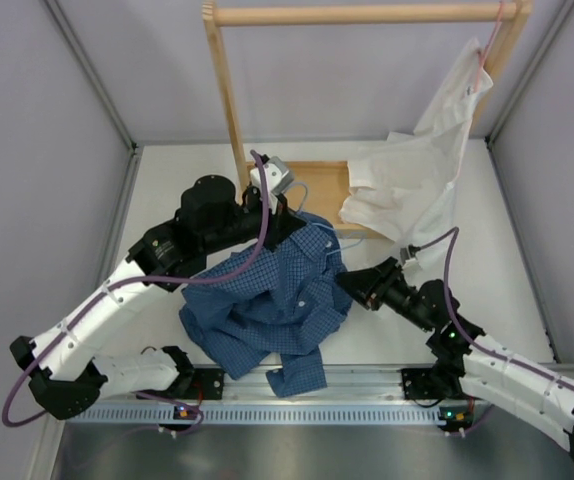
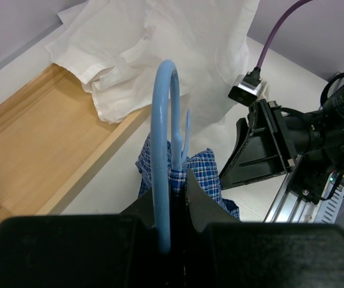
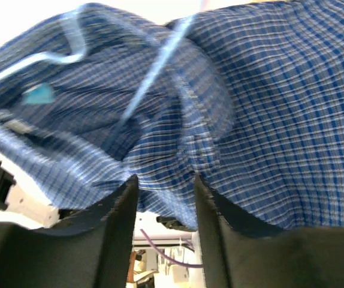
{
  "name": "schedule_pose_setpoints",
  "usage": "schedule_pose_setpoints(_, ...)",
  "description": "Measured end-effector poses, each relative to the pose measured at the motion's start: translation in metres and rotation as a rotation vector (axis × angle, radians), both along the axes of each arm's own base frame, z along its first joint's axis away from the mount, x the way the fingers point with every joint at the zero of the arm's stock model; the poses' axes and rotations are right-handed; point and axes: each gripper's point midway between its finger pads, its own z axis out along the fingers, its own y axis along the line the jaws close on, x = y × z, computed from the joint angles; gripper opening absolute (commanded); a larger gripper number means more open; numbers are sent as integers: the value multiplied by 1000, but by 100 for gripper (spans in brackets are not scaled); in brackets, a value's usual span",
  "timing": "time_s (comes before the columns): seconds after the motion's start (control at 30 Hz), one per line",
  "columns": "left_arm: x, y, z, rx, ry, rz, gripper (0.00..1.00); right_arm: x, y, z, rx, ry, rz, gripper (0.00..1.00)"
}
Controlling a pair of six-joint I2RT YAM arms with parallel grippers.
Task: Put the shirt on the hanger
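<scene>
Roughly halfway: hanger (image 2: 163, 150) looks poked in at the shirt (image 1: 267, 300) collar, shoulders not seated yet.
Got its hook pinched shut in the left fingers (image 2: 203, 207), up over mid tabletop (image 1: 167, 190). Right fingers (image 3: 121, 210) partly apart around a fold of cloth, can't tell if gripping. Blue check, rumpled, held up, tail trailing toward the near edge.

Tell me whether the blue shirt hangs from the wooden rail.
No, the blue shirt is held up over the table with the hanger; only the white shirt hangs from the rail.
</scene>
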Motion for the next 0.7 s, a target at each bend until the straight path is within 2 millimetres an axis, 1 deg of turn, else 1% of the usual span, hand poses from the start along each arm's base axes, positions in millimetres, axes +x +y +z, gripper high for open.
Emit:
schedule_pose_setpoints(0.1,-2,2,5,-14,-12,0,0,5,6,-8,0,24,0,36)
schedule_pose_setpoints(0.13,-3,3,8,-21,-18,0,0,6,8,-11,1,33,-1,36)
schedule_pose_setpoints(0.17,-4,4,11,-28,-24,0,0,8,9,-13,3,39,-4,39)
schedule_pose_setpoints(0.23,-5,5,16,-41,-37,0,0,9,11,-15,6,45,-4,40)
schedule_pose_setpoints(0.33,-6,7,19,-49,-45,0,0,6,16,-11,20,35,10,41)
schedule_pose_setpoints(0.4,-6,7,19,-49,-44,0,0,5,17,-8,32,24,12,39)
schedule_pose_setpoints(0.47,-6,6,18,-47,-42,-2,0,6,17,-4,42,12,5,29)
schedule_pose_setpoints(0.53,-7,5,17,-49,-40,-9,0,9,15,1,53,-3,-15,25)
schedule_pose_setpoints(0.57,-7,5,17,-49,-40,-11,0,11,15,2,55,-8,-24,17)
schedule_pose_setpoints(0.67,-8,5,15,-47,-37,-14,0,16,14,0,44,-13,-46,0)
schedule_pose_setpoints(0.7,-8,5,15,-47,-37,-13,0,18,15,-1,38,-11,-52,0)
